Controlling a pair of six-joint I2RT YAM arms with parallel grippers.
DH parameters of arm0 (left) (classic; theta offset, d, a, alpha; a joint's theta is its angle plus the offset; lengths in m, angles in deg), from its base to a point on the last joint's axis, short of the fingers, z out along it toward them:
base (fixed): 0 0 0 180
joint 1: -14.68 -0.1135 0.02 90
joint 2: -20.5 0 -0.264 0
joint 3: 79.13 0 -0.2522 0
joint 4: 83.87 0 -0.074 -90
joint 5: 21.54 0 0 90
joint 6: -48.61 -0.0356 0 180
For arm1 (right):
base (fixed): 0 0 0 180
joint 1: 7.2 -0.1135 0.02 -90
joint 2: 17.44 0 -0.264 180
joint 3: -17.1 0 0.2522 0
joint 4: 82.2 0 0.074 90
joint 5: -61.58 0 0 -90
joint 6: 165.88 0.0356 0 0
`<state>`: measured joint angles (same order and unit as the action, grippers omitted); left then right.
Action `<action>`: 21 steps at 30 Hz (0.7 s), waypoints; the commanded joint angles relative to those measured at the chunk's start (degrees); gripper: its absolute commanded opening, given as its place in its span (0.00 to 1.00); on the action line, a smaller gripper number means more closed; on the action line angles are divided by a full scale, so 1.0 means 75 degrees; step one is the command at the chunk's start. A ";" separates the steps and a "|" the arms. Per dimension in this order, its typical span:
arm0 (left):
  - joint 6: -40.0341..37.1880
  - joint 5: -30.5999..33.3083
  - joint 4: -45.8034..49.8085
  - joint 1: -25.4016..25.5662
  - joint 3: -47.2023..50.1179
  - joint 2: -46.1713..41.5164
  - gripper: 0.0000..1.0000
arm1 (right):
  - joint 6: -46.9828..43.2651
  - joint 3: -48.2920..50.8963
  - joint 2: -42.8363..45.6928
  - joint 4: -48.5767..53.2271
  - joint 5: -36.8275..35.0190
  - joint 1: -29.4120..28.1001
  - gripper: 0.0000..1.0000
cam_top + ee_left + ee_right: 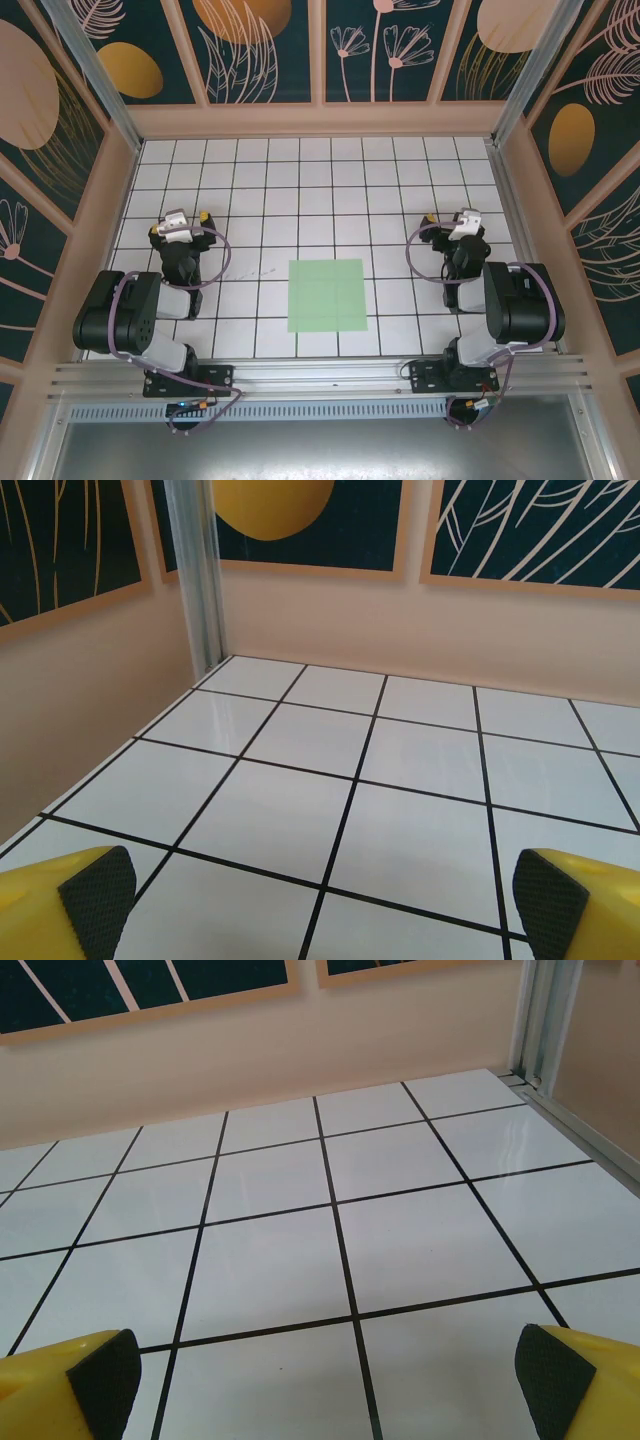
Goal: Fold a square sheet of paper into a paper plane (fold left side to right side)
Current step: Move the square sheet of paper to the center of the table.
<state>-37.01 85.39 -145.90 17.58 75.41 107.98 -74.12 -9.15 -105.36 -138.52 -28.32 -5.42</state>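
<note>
Open tiles (300,190) all around sheet (326,295)

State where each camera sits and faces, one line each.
Top external: above and behind, looking down on the square sheet of paper, left arm, right arm.
Left wrist: on the left gripper, facing the far-left corner; open fingertips show.
Right wrist: on the right gripper, facing the far-right corner; open fingertips show.
Shared by wrists: tiled table, wall.

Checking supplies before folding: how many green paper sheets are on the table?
1. The square sheet of paper lies flat on the table near its front edge, between the left arm and the right arm; another directly beneath it would be hidden.
</note>
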 commanded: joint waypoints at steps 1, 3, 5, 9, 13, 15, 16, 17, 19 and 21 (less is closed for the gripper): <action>0.0108 -0.0042 -0.0044 -0.0046 -0.0056 -0.0023 0.99 | -0.0127 -0.0141 -0.0052 -0.0124 0.0128 0.0016 0.99; 0.0107 -0.0035 -0.0046 -0.0046 -0.0055 -0.0021 0.99 | -0.0129 -0.0148 -0.0048 -0.0124 0.0116 0.0026 0.99; 0.0110 -0.0038 -0.0045 -0.0046 -0.0056 -0.0028 0.99 | -0.0123 -0.0147 -0.0048 -0.0115 0.0120 0.0015 0.99; 0.0107 -0.0028 -0.0043 -0.0048 -0.0057 -0.0006 0.99 | -0.0100 -0.0157 -0.0053 -0.0104 0.0171 0.0046 0.99; 0.0118 -0.0042 -0.0043 -0.0043 -0.0065 -0.0010 0.99 | -0.0071 -0.0144 -0.0044 -0.0110 0.0331 0.0125 0.99; 0.0119 -0.0042 -0.0020 -0.0046 -0.0079 -0.0016 0.99 | -0.0059 -0.0150 -0.0048 -0.0112 0.0356 0.0142 0.99; 0.0120 -0.0042 -0.0020 -0.0052 -0.0087 -0.0011 0.99 | -0.0059 -0.0145 -0.0037 -0.0112 0.0363 0.0148 0.99; 0.0119 -0.0043 -0.0020 -0.0048 -0.0076 -0.0016 0.99 | -0.0054 -0.0145 -0.0048 -0.0112 0.0373 0.0149 0.99; 0.0120 -0.0032 -0.0063 -0.0046 -0.0046 -0.0027 0.98 | -0.0047 -0.0139 -0.0036 -0.0124 0.0391 0.0161 0.99; 0.0173 0.0101 -0.0193 -0.0047 0.0029 -0.0037 0.98 | -0.0032 -0.0129 -0.0036 -0.0136 0.0420 0.0184 0.99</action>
<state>-36.98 85.41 -145.92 17.58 75.43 107.98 -74.10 -9.15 -105.36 -138.52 -26.77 -4.59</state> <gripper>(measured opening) 0.986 0.990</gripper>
